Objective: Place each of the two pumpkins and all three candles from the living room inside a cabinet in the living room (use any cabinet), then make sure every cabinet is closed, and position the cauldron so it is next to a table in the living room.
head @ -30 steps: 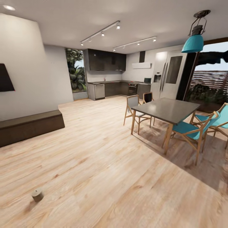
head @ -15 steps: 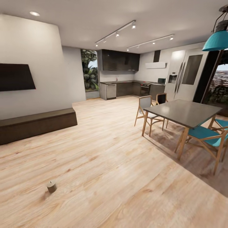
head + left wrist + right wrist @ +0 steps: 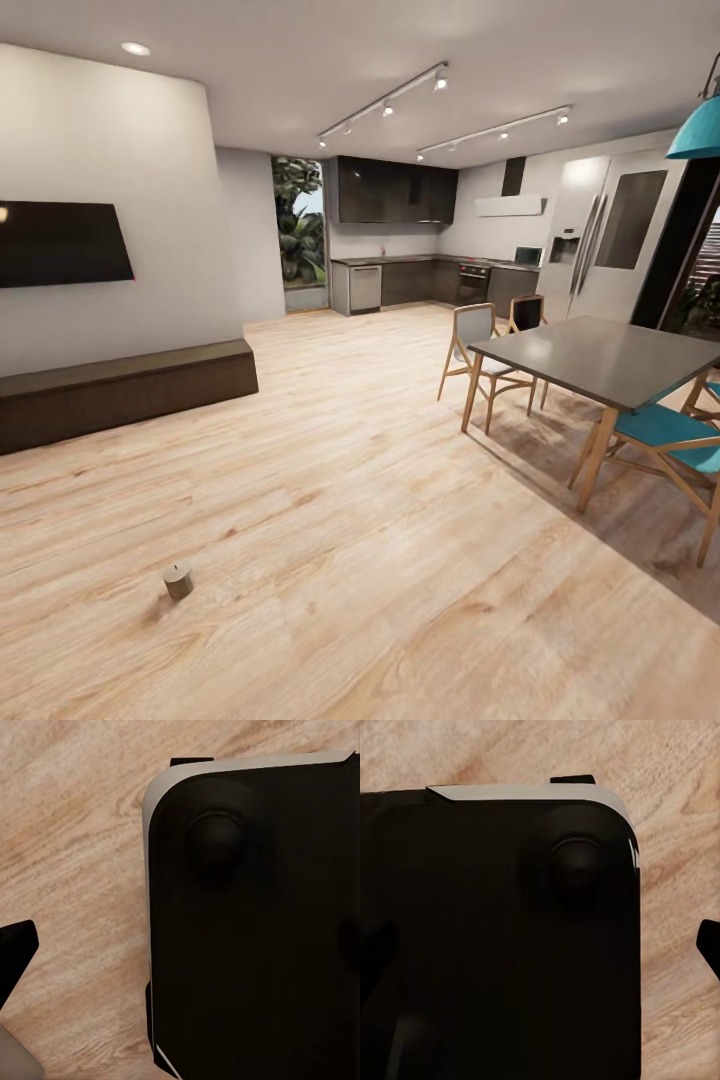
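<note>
One candle (image 3: 178, 580), a short tan cylinder, stands alone on the wood floor at the lower left of the head view. The cabinet (image 3: 130, 388), a long low dark-brown unit, runs along the left wall under a wall TV, with its fronts shut. The pumpkins and the cauldron are out of view. My left gripper (image 3: 184, 952) hangs open over the robot's black base, with one dark fingertip (image 3: 15, 952) over the floor. My right gripper (image 3: 544, 949) is open too and holds nothing.
A grey dining table (image 3: 610, 360) with teal-seated wooden chairs (image 3: 670, 440) stands at the right. A teal pendant lamp (image 3: 700, 125) hangs above it. The kitchen (image 3: 400, 240) and a fridge (image 3: 610, 250) lie at the back. Wood floor (image 3: 380, 520) spreads between cabinet and table.
The head camera has swung to the left, so the whole picture has shifted right and more of the TV wall shows. Nothing in the room has moved.
</note>
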{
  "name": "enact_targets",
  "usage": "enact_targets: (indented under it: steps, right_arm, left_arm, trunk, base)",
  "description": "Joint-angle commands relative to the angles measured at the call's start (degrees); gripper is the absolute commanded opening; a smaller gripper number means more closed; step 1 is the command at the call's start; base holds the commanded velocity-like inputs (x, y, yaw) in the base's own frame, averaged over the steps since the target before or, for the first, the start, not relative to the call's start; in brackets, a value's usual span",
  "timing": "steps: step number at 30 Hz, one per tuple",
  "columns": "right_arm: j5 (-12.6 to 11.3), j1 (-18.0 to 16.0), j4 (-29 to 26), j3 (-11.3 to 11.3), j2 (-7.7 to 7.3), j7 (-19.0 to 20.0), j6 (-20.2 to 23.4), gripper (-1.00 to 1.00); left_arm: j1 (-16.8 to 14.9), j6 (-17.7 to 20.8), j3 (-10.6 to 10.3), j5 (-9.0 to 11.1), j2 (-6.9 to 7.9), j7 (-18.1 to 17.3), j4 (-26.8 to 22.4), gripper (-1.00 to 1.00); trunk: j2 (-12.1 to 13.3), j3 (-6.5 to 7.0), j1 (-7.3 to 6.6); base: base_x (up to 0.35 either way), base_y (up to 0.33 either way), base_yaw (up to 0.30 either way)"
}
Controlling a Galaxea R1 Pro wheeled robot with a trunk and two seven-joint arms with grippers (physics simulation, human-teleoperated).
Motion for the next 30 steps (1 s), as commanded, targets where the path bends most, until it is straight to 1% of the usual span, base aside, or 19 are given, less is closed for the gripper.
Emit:
enact_targets:
  steps: [1, 11, 16, 21, 30]
  right_arm:
    - [-0.44, -0.03, 0.05, 0.04, 0.01, -0.04, -0.22, 1.00]
    - [-0.41, -0.03, 0.05, 0.04, -0.01, 0.01, -0.67, 1.00]
    - [-0.36, -0.03, 0.05, 0.04, -0.01, -0.04, -0.90, 1.00]
    - [-0.35, -0.03, 0.05, 0.04, -0.02, -0.04, -0.92, 1.00]
    - [-0.35, -0.03, 0.05, 0.04, -0.02, -0.01, -0.92, 1.00]
  left_arm:
    - [0.03, -0.09, -0.03, -0.02, 0.00, 0.07, -0.08, 1.00]
    - [0.03, -0.12, 0.07, 0.09, -0.02, 0.04, -0.08, 1.00]
    - [0.03, -0.04, 0.05, 0.02, -0.81, -0.69, -0.13, 1.00]
    - [0.01, 0.41, -0.44, -0.50, -1.44, -0.81, -0.17, 1.00]
    - [0.02, -0.14, -0.81, -0.60, -1.24, -0.75, -0.17, 1.00]
  trunk:
    - [-0.02, -0.04, 0.00]
    - [-0.02, -0.04, 0.00]
    - [-0.02, -0.04, 0.00]
    - [-0.02, -0.04, 0.00]
    - [-0.02, -0.04, 0.00]
  base:
    - [0.000, 0.000, 0.003]
    - [0.000, 0.000, -0.011]
    - [0.013, 0.000, -0.183]
    - [0.240, -0.042, -0.040]
    - [0.318, -0.094, -0.003]
